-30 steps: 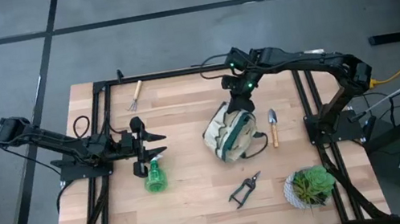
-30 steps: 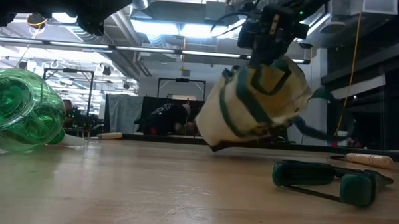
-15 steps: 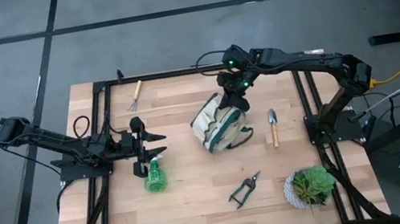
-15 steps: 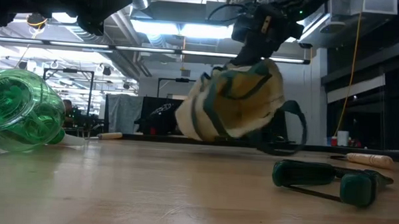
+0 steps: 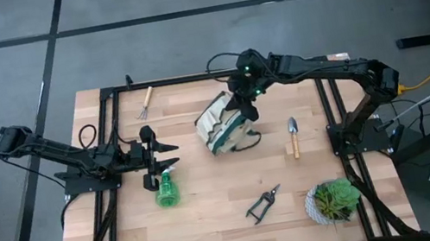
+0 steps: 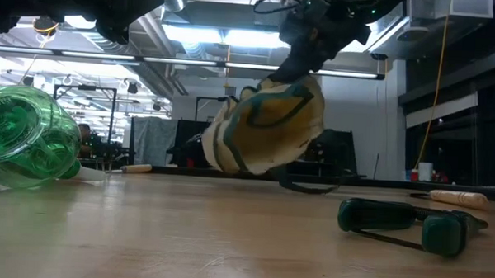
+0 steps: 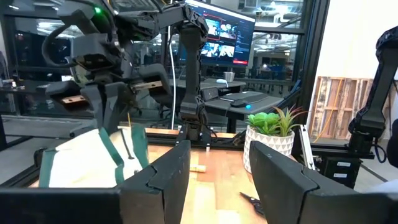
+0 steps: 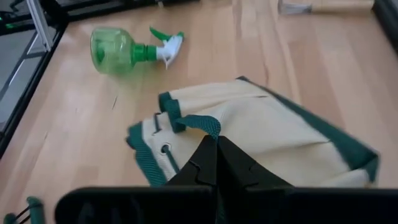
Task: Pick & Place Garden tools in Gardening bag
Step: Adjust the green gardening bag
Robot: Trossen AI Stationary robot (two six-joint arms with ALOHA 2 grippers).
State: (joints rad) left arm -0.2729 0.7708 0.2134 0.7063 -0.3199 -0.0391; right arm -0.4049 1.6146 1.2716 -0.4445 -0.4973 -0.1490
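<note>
The beige gardening bag (image 5: pixel 218 127) with green trim hangs tipped from my right gripper (image 5: pixel 243 107), which is shut on it at the table's far middle. It also shows in the low view (image 6: pixel 264 127). My left gripper (image 5: pixel 172 154) is open and empty at the left, just above the green spray bottle (image 5: pixel 165 188), which lies on its side. The rake (image 5: pixel 144 103) lies at the far left. The trowel (image 5: pixel 294 136) lies to the right of the bag. The green-handled shears (image 5: pixel 262 204) lie near the front. My right gripper pinches the bag between its two shut fingers at the upper cloth beside a green handle strap (image 8: pixel 198 122). The fingers hide the exact spot. They come from above, slanting down. The bag hangs tilted below them, and a green handle loop (image 6: pixel 308 187) trails down to the table.
A green plant in a white pot (image 5: pixel 334 201) stands at the near right corner. Black frame rails (image 5: pixel 110 120) run along the table's left, far and right sides. Bare wood lies between the bag and the shears.
My right gripper has carried the bag toward the table's left and far edges. The bag has swung and tipped further over, its body rising a little, with the green handle loop trailing behind.
</note>
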